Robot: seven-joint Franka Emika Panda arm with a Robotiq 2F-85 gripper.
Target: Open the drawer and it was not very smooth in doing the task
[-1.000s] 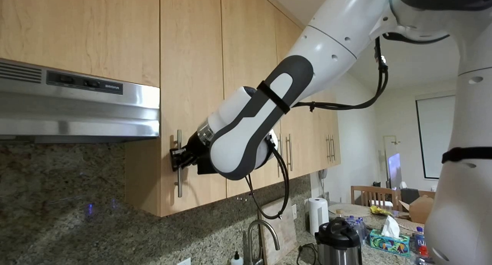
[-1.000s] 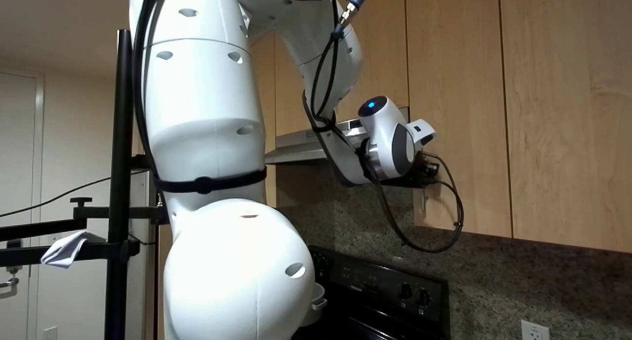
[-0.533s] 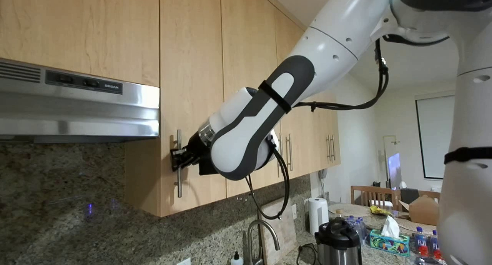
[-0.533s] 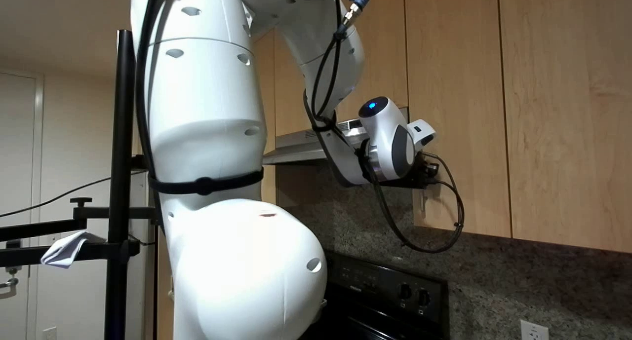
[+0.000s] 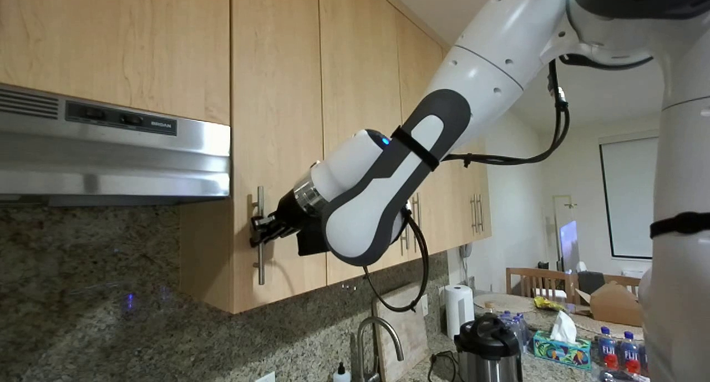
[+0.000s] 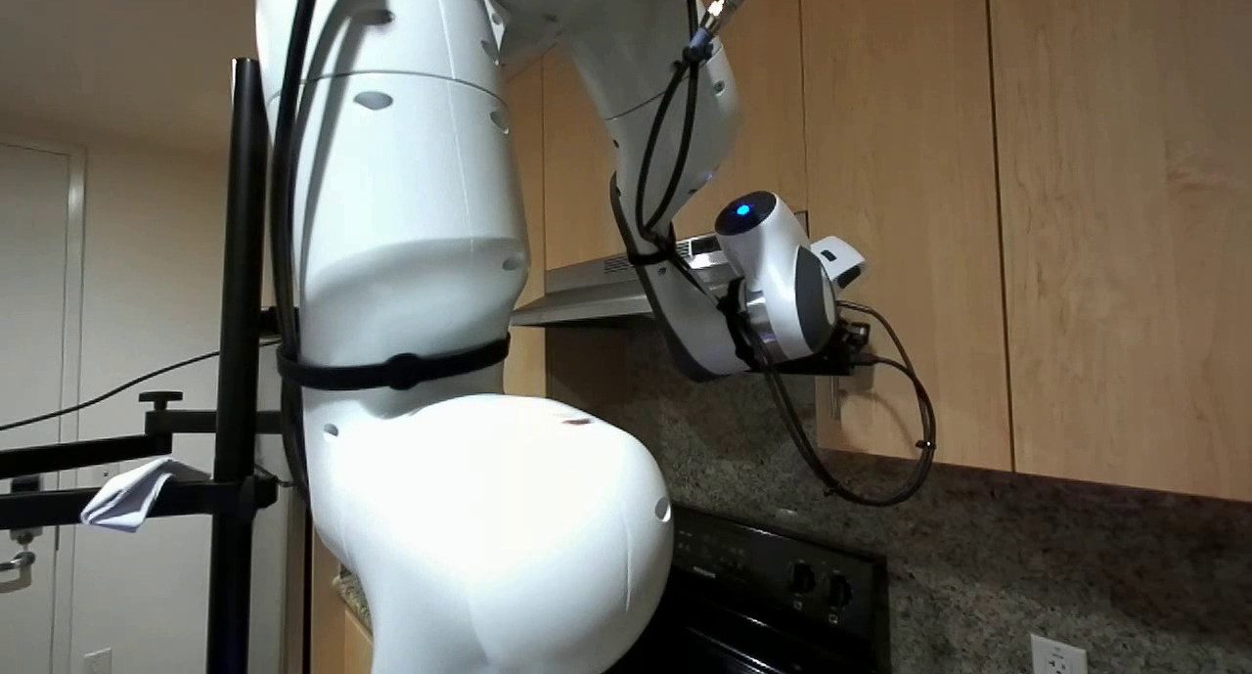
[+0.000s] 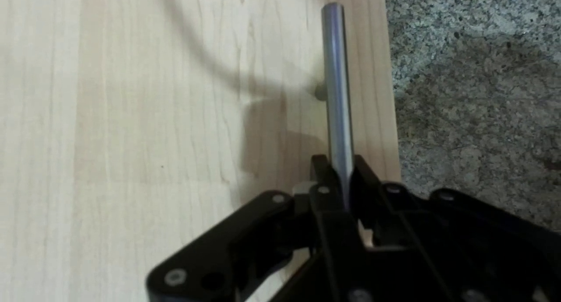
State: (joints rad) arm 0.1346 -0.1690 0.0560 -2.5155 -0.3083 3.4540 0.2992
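Left of centre in an exterior view, a tall, narrow light-wood cabinet door [image 5: 277, 110] extends from the top edge of the frame to below the middle, with a slim silver bar handle [image 5: 261, 265] fixed upright near its left edge. The tool [image 5: 258, 230] is clamped on this handle at roughly mid-height; the wrist view confirms a black finger [image 7: 322, 175] pressed to either side of the bar. The door reads as flush or nearly flush with the neighbouring wood door [image 5: 355, 82]; whether it stands slightly ajar cannot be determined. The white arm [image 5: 477, 77] slopes from the upper right of the frame down to the handle.

Upper left: wider wood cabinet front [image 5: 111, 38], with a stainless-steel range hood [image 5: 116, 174] marked BROAN beneath it. Lower left: speckled granite backsplash [image 5: 100, 276]. Bottom centre: curved faucet [image 5: 383, 322]. Lower right: granite countertop [image 5: 546, 371] carrying a black-lidded steel appliance [image 5: 488, 354] and a patterned tissue box [image 5: 561, 350], with FIJI-labelled bottles [image 5: 607, 346] near the box.

Also noted in an exterior view: black stove [image 6: 743, 566] right of bottom centre; wall outlet [image 6: 1059, 654] at lower right; white cloth [image 6: 137, 496] on a black stand [image 6: 235, 361] at left.
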